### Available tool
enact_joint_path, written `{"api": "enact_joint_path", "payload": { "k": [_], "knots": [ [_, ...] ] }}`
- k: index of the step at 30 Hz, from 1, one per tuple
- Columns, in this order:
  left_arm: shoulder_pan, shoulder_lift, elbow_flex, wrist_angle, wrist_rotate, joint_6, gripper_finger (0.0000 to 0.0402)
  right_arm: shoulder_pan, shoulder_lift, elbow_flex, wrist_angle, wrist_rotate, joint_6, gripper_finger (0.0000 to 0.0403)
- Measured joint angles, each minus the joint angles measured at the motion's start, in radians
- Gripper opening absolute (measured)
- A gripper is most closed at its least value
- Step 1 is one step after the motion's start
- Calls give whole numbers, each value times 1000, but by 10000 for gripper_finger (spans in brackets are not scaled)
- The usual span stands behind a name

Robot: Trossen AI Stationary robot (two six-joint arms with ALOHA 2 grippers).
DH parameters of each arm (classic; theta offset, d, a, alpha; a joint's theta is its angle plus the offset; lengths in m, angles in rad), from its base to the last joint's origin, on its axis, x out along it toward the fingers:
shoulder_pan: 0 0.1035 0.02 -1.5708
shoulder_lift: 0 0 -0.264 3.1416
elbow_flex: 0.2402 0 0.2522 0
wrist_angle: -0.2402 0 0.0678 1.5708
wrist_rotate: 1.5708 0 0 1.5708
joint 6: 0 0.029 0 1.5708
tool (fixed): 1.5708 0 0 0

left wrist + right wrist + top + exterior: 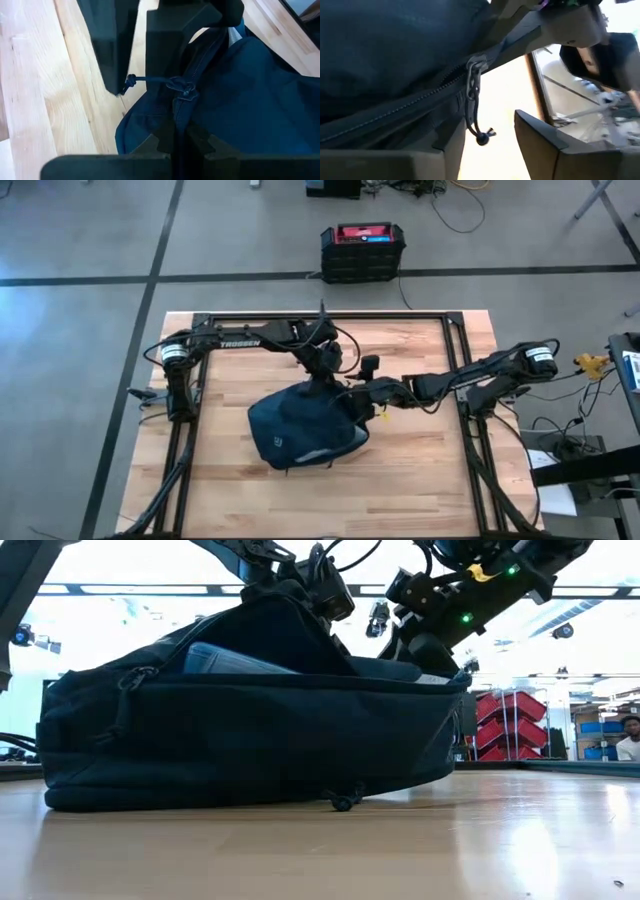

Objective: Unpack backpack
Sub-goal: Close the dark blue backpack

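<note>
A navy backpack point(300, 430) lies near the middle of the wooden worktop point(420, 480), its top flap lifted so that a pale blue item point(235, 661) shows inside the opening. A white diamond logo point(278, 442) marks the end facing the worktop's near edge.

The left gripper point(328, 360) sits at the far edge of the bag; in its wrist view the fingers point(150, 147) are closed on a fold of fabric beside a zipper pull point(182, 90) with a knotted cord.

The right gripper point(362, 398) reaches in from the worktop's right side and meets the bag's upper right rim. Its wrist view shows another zipper pull point(474, 85) hanging just ahead, with one finger point(545, 145) standing clear of the fabric; those fingers hold nothing.

Beyond the worktop's far edge a black crate point(362, 252) with a red top stands on the floor.
</note>
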Motion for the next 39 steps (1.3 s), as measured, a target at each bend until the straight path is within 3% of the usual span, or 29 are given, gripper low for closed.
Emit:
{"api": "enact_joint_path", "payload": {
  "k": [9,24,30,35,39],
  "knots": [
    [8,0,1,1,-1,0,0,-12,0,0,-5,-49,7,9],
    [152,0,-14,-34,0,-16,0,99,-99,0,-343,1,226,1],
    [229,0,-55,-70,-81,-56,0,176,-191,-1,-491,4,333,1],
    [269,-2,-126,-54,-59,-130,0,202,-212,-1,-468,5,358,0],
    [267,-18,-186,-65,-37,-162,0,182,-147,-4,-351,-62,313,0]
  ]
}}
